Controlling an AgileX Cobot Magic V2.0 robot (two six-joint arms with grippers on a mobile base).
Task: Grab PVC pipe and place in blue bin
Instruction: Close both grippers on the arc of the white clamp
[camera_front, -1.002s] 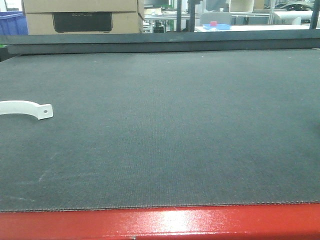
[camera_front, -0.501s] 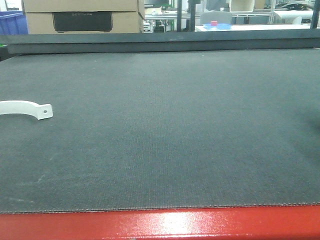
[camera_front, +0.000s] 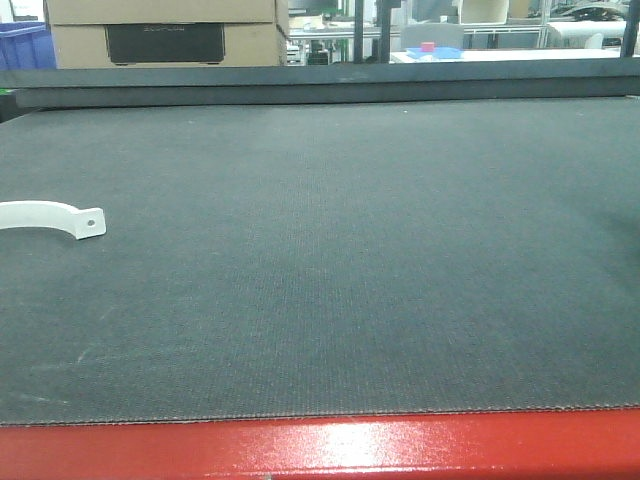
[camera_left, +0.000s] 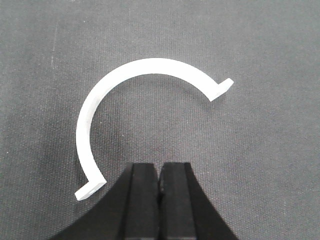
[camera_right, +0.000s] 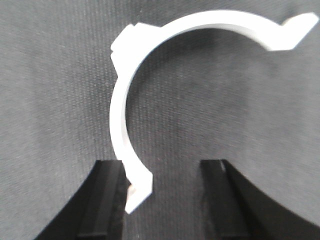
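Observation:
A white half-ring PVC pipe piece (camera_left: 100, 105) with flat end tabs lies on the dark mat just ahead of my left gripper (camera_left: 160, 167), which is shut with nothing in it. A similar white half-ring (camera_right: 122, 115) lies under my right gripper (camera_right: 161, 167). That gripper is open, and the ring's near end tab sits between the fingers, close against the left finger (camera_right: 107, 195). In the front view one white piece (camera_front: 50, 218) rests at the mat's left edge, and just the dark tip of one gripper shows at the right edge. A blue bin (camera_front: 22, 45) stands beyond the table at far left.
The dark textured mat (camera_front: 330, 260) covers the table, with a red edge (camera_front: 320, 450) along the front. Cardboard boxes (camera_front: 165, 35) stand behind the far rim. A small blue tray (camera_front: 433, 50) sits on a distant bench.

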